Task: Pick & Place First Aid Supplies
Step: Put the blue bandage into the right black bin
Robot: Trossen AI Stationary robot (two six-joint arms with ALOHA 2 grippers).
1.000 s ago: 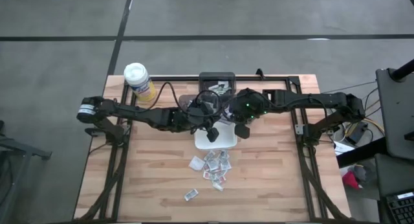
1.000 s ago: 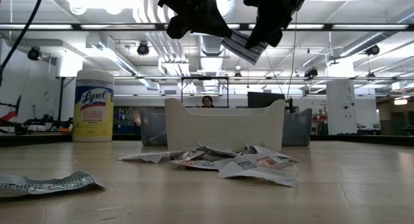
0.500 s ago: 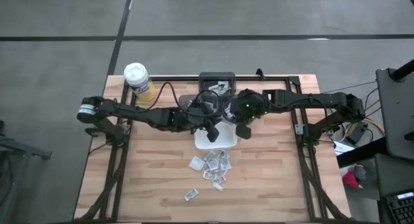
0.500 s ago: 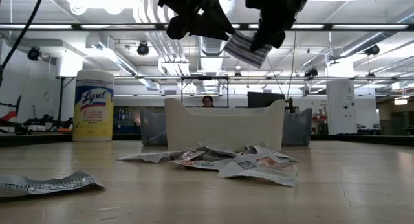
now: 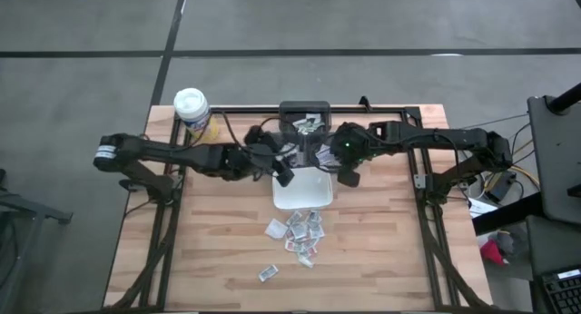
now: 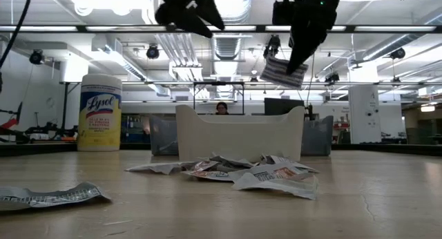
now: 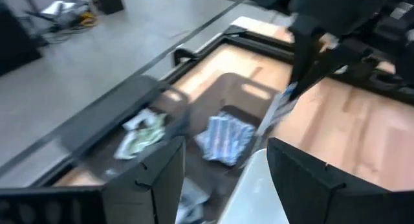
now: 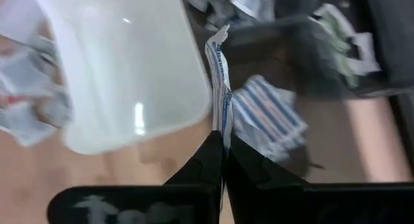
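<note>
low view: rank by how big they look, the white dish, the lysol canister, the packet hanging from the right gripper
1. white dish
2. Lysol canister
3. packet pinched in the right gripper

The dish and canister stand farther back than the table's front, so true sizes may differ.

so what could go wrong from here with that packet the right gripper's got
1. The right gripper pinches the striped packet only by an edge, high above the white dish; it could slip and land outside.
2. The open left gripper hangs close beside it, so the arms might bump.
3. Loose packets lie piled just in front of the dish; a low pass could scatter them.
</note>
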